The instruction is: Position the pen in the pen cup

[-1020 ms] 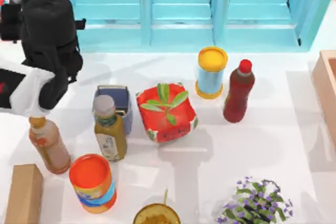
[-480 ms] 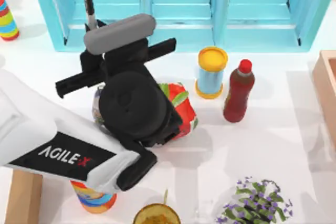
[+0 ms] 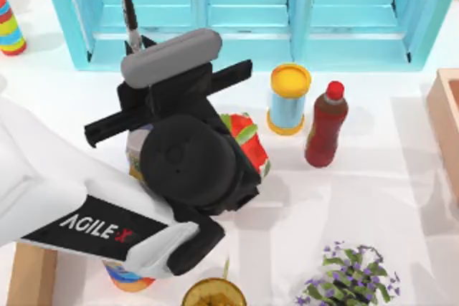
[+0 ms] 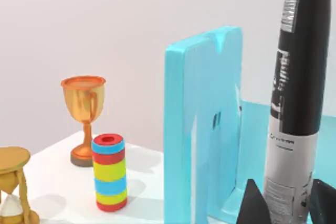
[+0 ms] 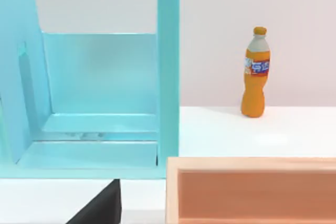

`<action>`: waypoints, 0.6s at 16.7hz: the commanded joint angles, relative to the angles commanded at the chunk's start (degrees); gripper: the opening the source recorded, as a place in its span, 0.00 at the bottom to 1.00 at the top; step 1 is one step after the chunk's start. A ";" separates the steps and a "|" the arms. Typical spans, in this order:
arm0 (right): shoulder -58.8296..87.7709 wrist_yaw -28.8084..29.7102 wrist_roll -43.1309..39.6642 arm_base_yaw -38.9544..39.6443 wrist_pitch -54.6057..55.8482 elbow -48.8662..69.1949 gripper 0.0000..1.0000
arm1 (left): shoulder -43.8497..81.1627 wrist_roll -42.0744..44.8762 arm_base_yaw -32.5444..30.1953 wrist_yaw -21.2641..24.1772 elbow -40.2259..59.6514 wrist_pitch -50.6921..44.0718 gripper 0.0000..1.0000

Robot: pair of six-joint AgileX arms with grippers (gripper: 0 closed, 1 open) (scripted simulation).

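Left end effector (image 3: 136, 46): upper left of centre in the top view, clamped on the pen, two dark fingertips (image 4: 253, 205) pinching its lower barrel in the left wrist view.
Pen (image 3: 130, 21): black marker, held off the tabletop, standing out beyond the fingers; in the top view its tip reaches toward the upper left, over the turquoise shelf unit (image 3: 244, 5).
Long axis: near upright in the left wrist view, leaning a touch; the end that must go in first is not settled from here, I'd say.
Pen cup: not picked out with certainty. The left arm's black wrist (image 3: 190, 166) covers the middle-left of the frame, and I judge the cup sits somewhere beneath it.
Key relation: the pen is carried above the clutter, so the coming move looks like a lowering along the pen's own axis once it is over the cup's mouth.
Nearer arm: the left one, plainly; it has the pen.
Left arm pose: white forearm sweeps in from the lower left, wrist bent up and over the red planter (image 3: 247, 150).
Right end effector: parked by the wooden box (image 5: 252, 190) at the right edge; fingers, cannot tell.
Risk: the yellow-lidded can (image 3: 288, 98) and red bottle (image 3: 326, 125) stand just right of the wrist.
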 joint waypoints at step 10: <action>0.00 0.00 0.00 0.00 0.00 0.00 1.00 | -0.17 -2.27 0.57 0.62 -0.30 -2.14 0.00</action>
